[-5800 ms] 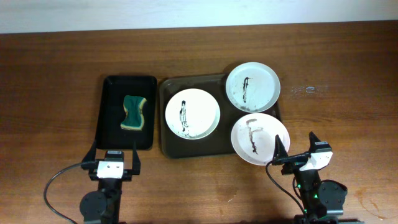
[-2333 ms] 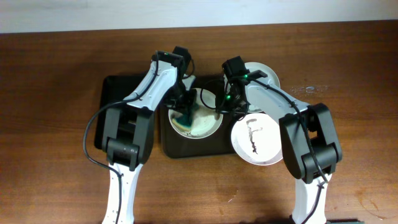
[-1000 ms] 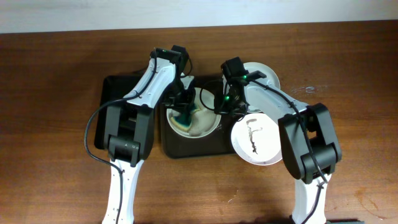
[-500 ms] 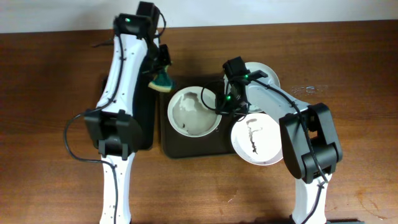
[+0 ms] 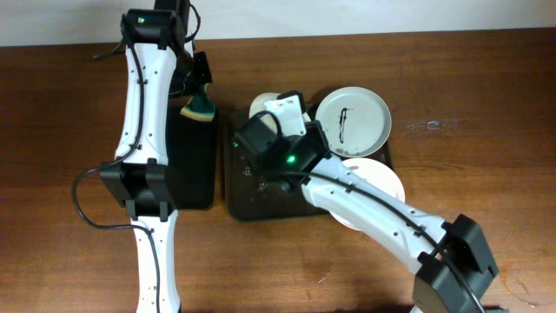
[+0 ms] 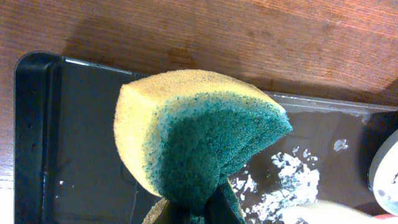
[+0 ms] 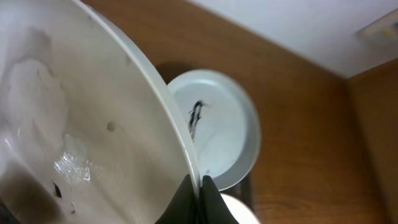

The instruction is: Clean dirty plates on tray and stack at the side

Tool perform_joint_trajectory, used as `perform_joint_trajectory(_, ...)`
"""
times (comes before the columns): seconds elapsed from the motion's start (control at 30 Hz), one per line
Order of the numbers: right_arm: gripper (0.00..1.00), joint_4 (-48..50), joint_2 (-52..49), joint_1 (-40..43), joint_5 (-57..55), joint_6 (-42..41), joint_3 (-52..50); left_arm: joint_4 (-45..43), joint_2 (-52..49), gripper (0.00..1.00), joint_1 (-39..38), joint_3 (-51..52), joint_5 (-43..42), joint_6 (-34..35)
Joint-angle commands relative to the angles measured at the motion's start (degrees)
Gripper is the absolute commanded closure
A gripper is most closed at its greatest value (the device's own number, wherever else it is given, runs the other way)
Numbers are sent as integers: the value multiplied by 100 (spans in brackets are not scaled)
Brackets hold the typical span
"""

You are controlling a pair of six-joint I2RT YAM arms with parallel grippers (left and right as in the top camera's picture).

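My right gripper (image 7: 200,186) is shut on the rim of a wiped white plate (image 7: 81,124), which it holds tilted up above the dark brown tray (image 5: 239,187). Overhead only a white arc of this plate (image 5: 259,104) shows past the right gripper (image 5: 268,120). A second plate (image 5: 352,120) with a dark smear lies at the tray's back right, also seen as the smeared plate (image 7: 217,130). My right arm partly covers the third plate (image 5: 382,178). My left gripper (image 6: 211,205) is shut on a green and yellow sponge (image 6: 199,143). That sponge (image 5: 198,108) hangs in the left gripper (image 5: 198,94) over the black tray's far end.
The narrow black tray (image 5: 191,165) lies left of the brown tray; its floor (image 6: 74,137) is under the sponge. White foam flecks (image 6: 292,180) lie on the brown tray. My right arm stretches across the brown tray. Bare wooden table (image 5: 469,130) surrounds both trays.
The sponge left the left plate and moved up and back over the black tray. My right gripper has lifted that plate off the brown tray and tilted it.
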State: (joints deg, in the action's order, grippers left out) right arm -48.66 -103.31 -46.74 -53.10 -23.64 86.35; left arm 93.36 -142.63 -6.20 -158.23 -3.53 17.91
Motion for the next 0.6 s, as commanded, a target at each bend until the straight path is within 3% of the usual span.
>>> perform_joint_trajectory(0.0, 96, 26, 175, -667, -2577, -391, 90, -157, 66, 100, -2, -144, 57, -87)
perform_joint_trajectory(0.17, 96, 136, 175, -1064, -3545, -389, 90, -313, 66, 100, -2, -144, 55, -85)
perform_joint_trajectory(0.33, 96, 125, 168, -1012, -2227, -1036, 33, -374, 66, 100, -2, -144, 59, -85)
perform_joint_trajectory(0.43, 96, -264, 168, -310, 807, -1884, 28, -376, 66, 100, -2, -144, 59, -87)
perform_joint_trajectory(0.53, 96, -155, 162, 1014, 3521, -1829, -162, -376, 66, 100, -2, -144, 61, -85)
perform_joint_trajectory(0.57, 96, -94, 157, 1213, 3853, -1823, -236, -376, 66, 100, -2, -144, 61, -87)
